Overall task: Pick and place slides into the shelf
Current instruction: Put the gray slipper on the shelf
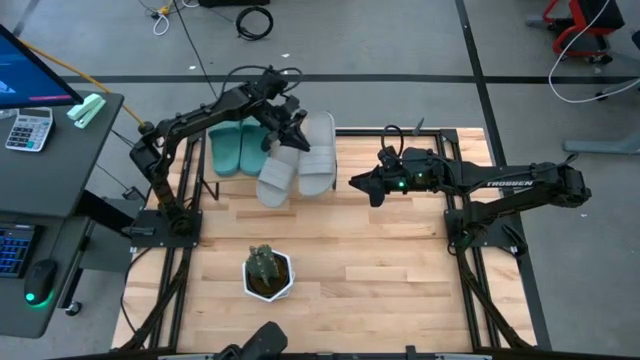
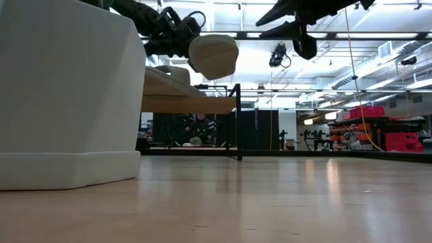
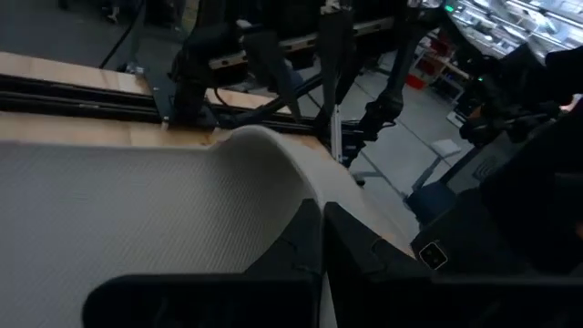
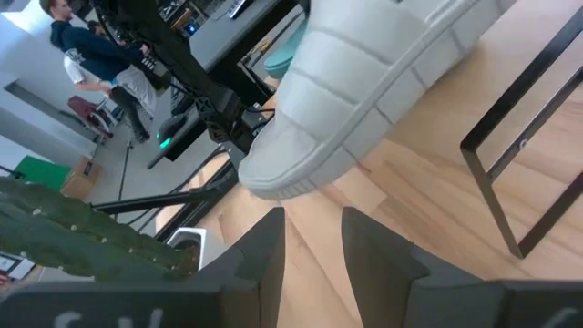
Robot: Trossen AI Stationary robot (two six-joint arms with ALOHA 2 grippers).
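Gripping one light grey slide (image 1: pixel 277 176) by its rear part, the left gripper (image 1: pixel 285 140) is positioned over the far part of the tabletop (image 1: pixel 390 260), with its jaws fully closed on the sandal. The held slide is lifted clear of the tabletop and tilted, its toe end hanging past the front edge of the shelf (image 1: pixel 345 135), as is confirmed in the low view, where the grey sole (image 2: pixel 214 55) is seen above and in front of the wooden top board (image 2: pixel 189 103). A second light grey slide (image 1: pixel 319 152) is laid on the shelf just beside the held one, on its left. Two teal green slides (image 1: pixel 240 147) are placed side by side on the left part of the shelf; the one nearer the gripper is partly covered by the arm. The right gripper (image 1: pixel 357 183) is held in the air over the tabletop, to the right of the shelf and pointed toward it; its jaws are partly open and nothing is held between them. In the right wrist view, the ribbed grey slide (image 4: pixel 364 82) and a black metal leg (image 4: pixel 510 137) of the shelf are seen ahead of the fingers (image 4: pixel 264 251). A potted plant (image 1: pixel 268 272) in a white pot stands near the front edge of the tabletop, well apart from the shelf.
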